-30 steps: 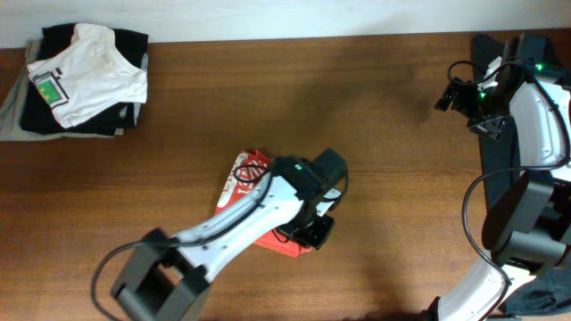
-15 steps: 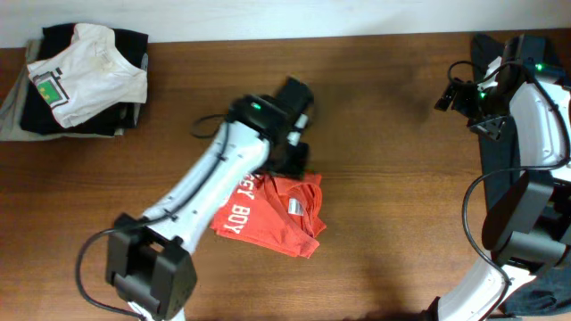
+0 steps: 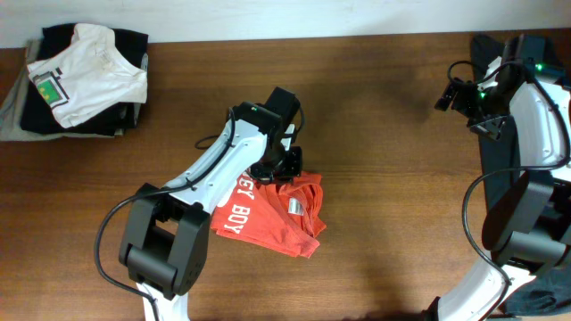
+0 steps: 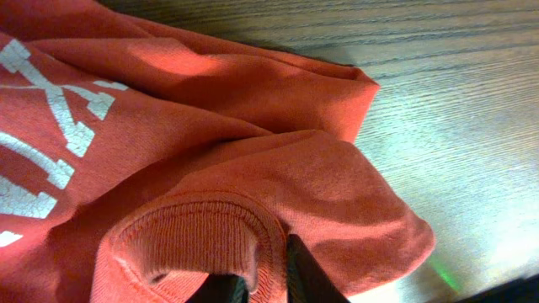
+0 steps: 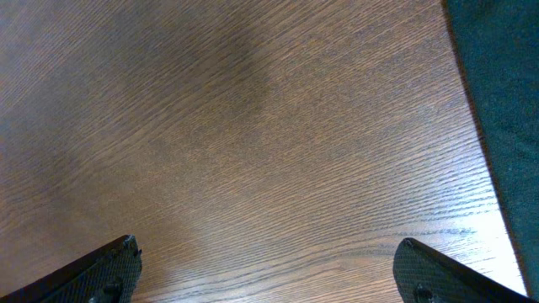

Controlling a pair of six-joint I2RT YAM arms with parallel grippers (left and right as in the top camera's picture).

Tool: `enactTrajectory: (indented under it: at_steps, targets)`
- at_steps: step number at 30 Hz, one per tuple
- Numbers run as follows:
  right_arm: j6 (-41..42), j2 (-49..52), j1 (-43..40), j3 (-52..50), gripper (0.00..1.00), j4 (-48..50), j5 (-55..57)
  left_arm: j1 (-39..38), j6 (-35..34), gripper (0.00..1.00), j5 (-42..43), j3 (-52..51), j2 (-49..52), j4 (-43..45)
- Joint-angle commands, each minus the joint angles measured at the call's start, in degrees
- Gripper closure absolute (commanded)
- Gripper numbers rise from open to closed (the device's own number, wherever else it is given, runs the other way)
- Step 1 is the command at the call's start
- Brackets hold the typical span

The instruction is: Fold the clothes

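The red-orange T-shirt lies crumpled in the middle of the table, white lettering showing on its left part. My left gripper sits at the shirt's upper edge. In the left wrist view the fingers are shut on the ribbed collar of the T-shirt. My right gripper hovers over bare wood at the far right; in the right wrist view its fingers are wide open and empty.
A stack of folded clothes with a white shirt with a green patch on black garments lies at the back left. A dark cloth covers the table's right edge by the right arm's base.
My left arm swept from the shirt's lower right up to its top edge, uncovering the shirt, which now lies spread a little lower. It now grips the collar. The right arm stayed still.
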Motion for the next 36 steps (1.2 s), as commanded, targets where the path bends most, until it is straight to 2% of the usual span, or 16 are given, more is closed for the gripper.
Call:
enactTrajectory:
  at_steps: [1, 4, 12, 13, 14, 15, 18, 20, 22, 23, 25, 28, 29, 31, 33, 36]
  targets:
    - [-0.4, -0.9, 0.2, 1.0, 0.01, 0.0, 0.1, -0.1, 1.6, 0.99, 3.5, 2.1, 0.4, 0.1]
    - [-0.4, -0.9, 0.2, 1.0, 0.01, 0.0, 0.1, -0.1, 1.9, 0.99, 8.6, 6.4, 0.5, 3.8]
    - [-0.4, -0.9, 0.2, 1.0, 0.01, 0.0, 0.1, -5.9, 1.5, 0.97, 9.0, 6.2, 7.1, 11.2]
    - [-0.4, -0.9, 0.2, 1.0, 0.01, 0.0, 0.1, -7.6, 1.6, 0.93, 9.0, 6.2, 7.1, 10.9]
    - [-0.4, -0.9, 0.2, 1.0, 0.01, 0.0, 0.1, -10.0, 2.0, 0.78, 8.7, 6.2, 7.1, 11.6]
    - [-0.4, -0.9, 0.2, 1.0, 0.01, 0.0, 0.1, -11.4, 2.7, 0.71, 8.0, 6.2, 7.1, 11.8]
    - [-0.4, -0.9, 0.2, 1.0, 0.01, 0.0, 0.1, -13.1, 6.1, 0.66, 8.2, 7.6, 6.8, 9.7]
    - [-0.4, -0.9, 0.2, 1.0, 0.01, 0.0, 0.1, -12.7, 12.3, 0.63, 7.9, 13.6, 5.3, 2.3]
    - [-0.4, -0.9, 0.2, 1.0, 0.01, 0.0, 0.1, -12.4, 13.6, 0.59, -3.9, 19.8, 2.6, -8.9]
    - [-0.4, -0.9, 0.2, 1.0, 0.01, 0.0, 0.1, -11.8, 12.7, 0.46, -9.3, 20.2, 2.4, -12.6]
    - [-0.4, -0.9, 0.2, 1.0, 0.01, 0.0, 0.1, -10.6, 12.7, 0.28, -9.0, 17.4, 2.7, -18.3]
    - [-0.4, -0.9, 0.2, 1.0, 0.01, 0.0, 0.1, -12.5, 10.0, 0.23, -10.8, 4.8, 2.7, -14.4]
    - [-0.4, -0.9, 0.2, 1.0, 0.01, 0.0, 0.1, -12.3, 8.9, 0.23, -11.1, -0.5, 2.7, -10.3]
    - [-0.4, -0.9, 0.2, 1.0, 0.01, 0.0, 0.1, -12.2, 9.0, 0.48, -9.4, -5.6, 2.7, -8.5]
    - [-0.4, -0.9, 0.2, 1.0, 0.01, 0.0, 0.1, -12.2, 10.1, 0.63, -4.5, -10.4, 2.8, -6.5]
    - [-0.4, -0.9, 0.2, 1.0, 0.01, 0.0, 0.1, -12.3, 11.0, 0.97, 1.6, -15.3, 2.8, -6.3]
